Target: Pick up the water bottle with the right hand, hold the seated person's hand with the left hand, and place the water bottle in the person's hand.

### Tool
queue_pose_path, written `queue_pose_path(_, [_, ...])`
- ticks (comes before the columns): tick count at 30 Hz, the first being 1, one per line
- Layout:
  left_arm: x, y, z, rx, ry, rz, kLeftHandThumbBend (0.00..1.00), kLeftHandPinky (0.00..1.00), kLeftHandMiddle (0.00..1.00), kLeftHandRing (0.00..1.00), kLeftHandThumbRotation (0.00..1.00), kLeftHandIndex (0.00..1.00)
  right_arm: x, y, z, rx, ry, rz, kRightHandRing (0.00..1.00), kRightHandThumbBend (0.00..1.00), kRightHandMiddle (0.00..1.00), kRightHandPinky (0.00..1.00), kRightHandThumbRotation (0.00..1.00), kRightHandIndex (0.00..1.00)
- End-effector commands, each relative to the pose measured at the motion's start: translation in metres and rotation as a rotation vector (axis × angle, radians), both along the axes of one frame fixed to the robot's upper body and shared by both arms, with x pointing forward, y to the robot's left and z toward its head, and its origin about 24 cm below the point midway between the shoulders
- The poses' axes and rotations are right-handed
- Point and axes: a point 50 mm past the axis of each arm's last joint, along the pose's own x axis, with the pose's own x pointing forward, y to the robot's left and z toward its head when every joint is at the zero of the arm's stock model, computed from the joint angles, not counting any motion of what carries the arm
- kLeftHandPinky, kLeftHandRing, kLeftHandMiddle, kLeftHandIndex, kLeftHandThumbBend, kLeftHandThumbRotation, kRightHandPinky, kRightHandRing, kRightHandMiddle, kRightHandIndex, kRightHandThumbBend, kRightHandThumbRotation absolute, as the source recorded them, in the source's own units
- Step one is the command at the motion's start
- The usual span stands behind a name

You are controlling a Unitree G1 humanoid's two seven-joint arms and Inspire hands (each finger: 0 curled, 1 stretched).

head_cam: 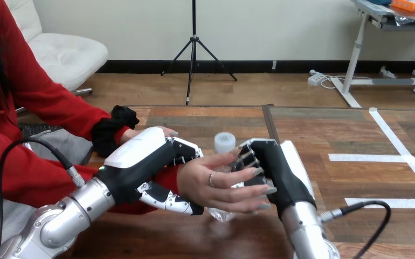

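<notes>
Inside the curled fingers of the right hand [275,172], I am holding the water bottle [225,142] against the person's hand [216,181], left hand [140,162] wrapping their wrist; handover step, next probably needing right fingers opened.

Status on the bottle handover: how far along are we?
Done: the right hand is curled round the water bottle, and the left hand is curled round the person's wrist. In hand: the bottle sits between the right hand and the person's hand, whose fingers are straight, not closed on it. Left: the person's grip, then the right hand's release.
</notes>
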Motion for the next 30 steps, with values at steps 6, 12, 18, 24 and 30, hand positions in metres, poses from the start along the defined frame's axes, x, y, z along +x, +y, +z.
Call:
queue_pose_path(6, [0.022, -0.033, 0.041, -0.124, -0.16, -0.09, 0.68, 0.28, 0.46, 0.36, 0.17, 0.48, -0.008, 0.004, 0.064, 0.017, -0.211, 0.066, 0.34, 0.88, 0.39, 0.28, 0.0, 0.42])
queue_pose_path(12, [0.023, -0.034, 0.039, -0.119, -0.153, -0.091, 0.69, 0.28, 0.46, 0.36, 0.17, 0.49, -0.019, 0.002, 0.072, 0.007, -0.225, 0.084, 0.32, 0.88, 0.39, 0.27, 0.0, 0.41])
queue_pose_path(18, [0.024, -0.035, 0.038, -0.119, -0.151, -0.09, 0.69, 0.28, 0.46, 0.36, 0.17, 0.49, -0.028, -0.001, 0.079, 0.004, -0.233, 0.099, 0.31, 0.88, 0.38, 0.26, 0.0, 0.41])
queue_pose_path(24, [0.025, -0.036, 0.037, -0.115, -0.148, -0.091, 0.69, 0.27, 0.46, 0.36, 0.16, 0.48, -0.037, -0.003, 0.086, -0.009, -0.251, 0.124, 0.3, 0.89, 0.38, 0.25, 0.0, 0.42])
queue_pose_path(30, [0.026, -0.037, 0.036, -0.108, -0.138, -0.091, 0.69, 0.27, 0.45, 0.35, 0.16, 0.48, -0.045, -0.006, 0.094, -0.026, -0.27, 0.14, 0.31, 0.89, 0.38, 0.25, 0.0, 0.42])
